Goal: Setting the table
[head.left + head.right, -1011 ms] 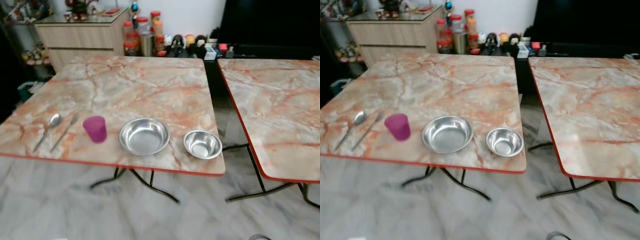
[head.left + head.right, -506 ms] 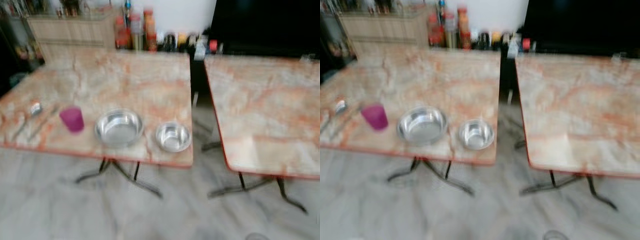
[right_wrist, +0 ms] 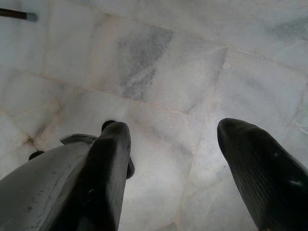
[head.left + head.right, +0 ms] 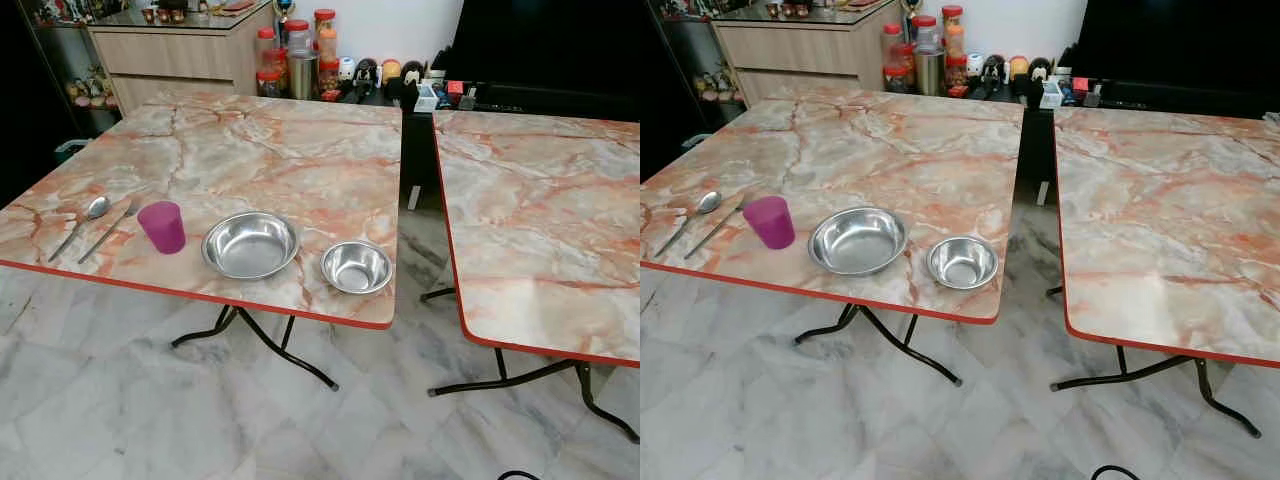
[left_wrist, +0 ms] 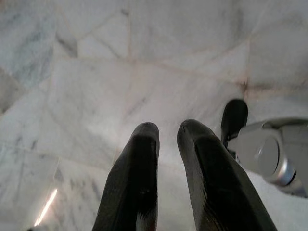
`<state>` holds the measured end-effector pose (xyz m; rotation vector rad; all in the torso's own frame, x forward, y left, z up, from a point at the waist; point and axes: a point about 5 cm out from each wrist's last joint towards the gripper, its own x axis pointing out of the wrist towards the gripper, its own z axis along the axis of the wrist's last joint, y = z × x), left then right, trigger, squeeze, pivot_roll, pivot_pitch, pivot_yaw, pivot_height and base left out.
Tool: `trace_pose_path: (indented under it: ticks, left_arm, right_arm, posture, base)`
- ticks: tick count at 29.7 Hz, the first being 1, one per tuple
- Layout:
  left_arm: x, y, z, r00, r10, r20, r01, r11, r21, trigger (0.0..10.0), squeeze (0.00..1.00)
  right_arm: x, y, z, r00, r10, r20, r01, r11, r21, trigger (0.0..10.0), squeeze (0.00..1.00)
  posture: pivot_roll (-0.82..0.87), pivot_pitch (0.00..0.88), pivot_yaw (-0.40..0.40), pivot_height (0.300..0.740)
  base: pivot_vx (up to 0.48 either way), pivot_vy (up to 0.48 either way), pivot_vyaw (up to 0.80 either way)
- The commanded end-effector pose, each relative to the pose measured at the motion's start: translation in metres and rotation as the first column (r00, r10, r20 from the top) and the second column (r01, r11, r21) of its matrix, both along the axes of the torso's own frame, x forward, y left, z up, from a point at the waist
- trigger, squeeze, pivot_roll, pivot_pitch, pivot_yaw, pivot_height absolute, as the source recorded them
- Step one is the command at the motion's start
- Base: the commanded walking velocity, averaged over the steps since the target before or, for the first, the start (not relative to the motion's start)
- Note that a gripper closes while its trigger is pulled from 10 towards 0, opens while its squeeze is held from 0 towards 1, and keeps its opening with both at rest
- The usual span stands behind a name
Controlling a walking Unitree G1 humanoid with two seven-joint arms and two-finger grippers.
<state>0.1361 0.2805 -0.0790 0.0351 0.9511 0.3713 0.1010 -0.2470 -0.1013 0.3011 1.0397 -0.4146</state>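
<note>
Step in hand, by my read: approach, nothing grasped yet. Both arms hang down over the marble floor [image 4: 120, 420].

Left gripper [image 5: 166, 132]: fingers nearly together with a narrow gap, empty, pointing at floor tiles. Right gripper [image 3: 173, 139]: fingers spread wide, empty, also over the floor.

Left table [image 4: 300, 140] carries all the tableware in a row along its near edge. From the near-left corner toward the near-right corner: spoon [image 4: 82, 224], fork [image 4: 110, 229], pink cup [image 4: 162, 226], large steel bowl [image 4: 250, 244], small steel bowl [image 4: 356, 267]. Spoon and fork lie just beside each other, apart from the cup. Large and small bowl are near each other, not touching. Small bowl sits closest to the near-right corner.

Orientation: spoon and fork long axes run roughly parallel, slanted from the near edge toward the far edge, with bowl end and tines pointing away from the near edge and handles toward the near-left corner. Cup is upright, mouth up. Both bowls are upright, open side up.

Right table [image 4: 560, 200] is bare marble, separated from the left table by a gap.

Next move probably calls for stepping up to the near edge, raising an arm above the tabletop and picking one item; the thin cutlery lying flat likely needs a low pinch across the handle.
</note>
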Motion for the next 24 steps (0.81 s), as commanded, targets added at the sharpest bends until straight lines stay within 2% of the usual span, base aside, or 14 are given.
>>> trace_pose_path:
  ticks: [1,6,8,9,10,14,18,19,20,22,23,24]
  left_arm:
    - [-0.001,-0.001,0.0,1.0,0.019,0.016,-0.019,1.0,0.004,10.0,0.0]
    - [0.004,0.001,0.003,0.997,0.035,0.063,-0.036,0.999,0.015,10.0,0.0]
    - [0.052,0.008,0.029,0.977,0.001,0.212,-0.016,0.998,0.069,10.0,0.0]
    - [0.068,0.014,0.042,0.96,0.01,0.279,-0.036,0.995,0.091,10.0,0.0]
    - [0.076,0.017,0.05,0.948,0.018,0.317,-0.053,0.993,0.102,10.0,0.0]
    - [0.07,0.038,0.06,0.914,0.095,0.395,-0.157,0.98,0.127,10.0,0.0]
    - [0.069,0.049,0.069,0.879,0.117,0.462,-0.202,0.969,0.14,10.0,0.0]
    - [0.073,0.056,0.081,0.843,0.113,0.527,-0.232,0.959,0.164,10.0,0.0]
    - [0.073,0.056,0.081,0.843,0.113,0.527,-0.232,0.959,0.164,10.0,0.0]
    - [0.085,0.069,0.115,0.729,0.101,0.677,-0.32,0.925,0.207,10.0,0.0]
    - [0.085,0.069,0.115,0.729,0.101,0.677,-0.32,0.925,0.207,10.0,0.0]
    - [0.089,0.073,0.131,0.672,0.093,0.734,-0.358,0.909,0.214,10.0,0.0]
  right_arm:
    - [-0.001,0.0,0.0,1.0,0.002,0.002,-0.002,1.0,-0.002,10.0,0.0]
    - [-0.001,0.0,0.0,1.0,-0.002,0.003,0.002,1.0,-0.002,10.0,0.0]
    - [-0.001,0.0,0.0,1.0,-0.001,0.001,0.001,1.0,-0.002,10.0,0.0]
    - [-0.002,0.0,0.0,1.0,0.001,0.0,-0.001,1.0,-0.001,10.0,0.0]
    - [-0.002,0.0,0.0,1.0,0.001,-0.001,-0.001,1.0,-0.001,10.0,0.0]
    - [-0.001,0.0,0.0,1.0,0.005,-0.003,-0.005,1.0,-0.001,10.0,0.0]
    - [-0.001,0.0,0.0,1.0,0.006,-0.003,-0.006,1.0,-0.002,10.0,0.0]
    - [-0.001,-0.001,0.0,1.0,0.011,-0.004,-0.011,1.0,-0.004,10.0,0.0]
    - [-0.001,-0.001,0.0,1.0,0.011,-0.004,-0.011,1.0,-0.004,10.0,0.0]
    - [0.0,-0.003,0.001,1.0,0.022,-0.005,-0.022,1.0,-0.008,10.0,0.0]
    - [0.0,-0.003,0.001,1.0,0.022,-0.005,-0.022,1.0,-0.008,10.0,0.0]
    - [0.0,-0.004,0.001,1.0,0.025,-0.004,-0.025,1.0,-0.008,10.0,0.0]
  posture:
    - [0.0,0.087,-0.036,0.74]
    - [-0.01,0.087,-0.033,0.74]
    - [0.0,0.087,-0.033,0.74]
    - [0.0,0.087,-0.033,0.74]
    - [0.0,0.086,-0.034,0.74]
    - [0.01,0.088,-0.037,0.74]
    - [0.01,0.088,-0.039,0.74]
    - [0.02,0.091,-0.047,0.74]
    - [0.02,0.091,-0.047,0.74]
    - [0.03,0.09,-0.057,0.74]
    - [0.03,0.09,-0.057,0.74]
    - [0.03,0.09,-0.057,0.74]
  base:
    - [0.24,0.0,0.0]
    - [0.048,0.0,0.0]
    - [0.0,0.0,0.0]
    - [0.0,0.0,0.0]
    - [0.0,0.0,0.0]
    - [0.0,0.0,0.0]
    - [0.0,0.0,0.0]
    - [0.0,0.0,0.0]
    - [0.0,0.0,0.0]
    - [0.0,0.0,0.0]
    - [0.0,0.0,0.0]
    - [0.0,0.0,0.0]
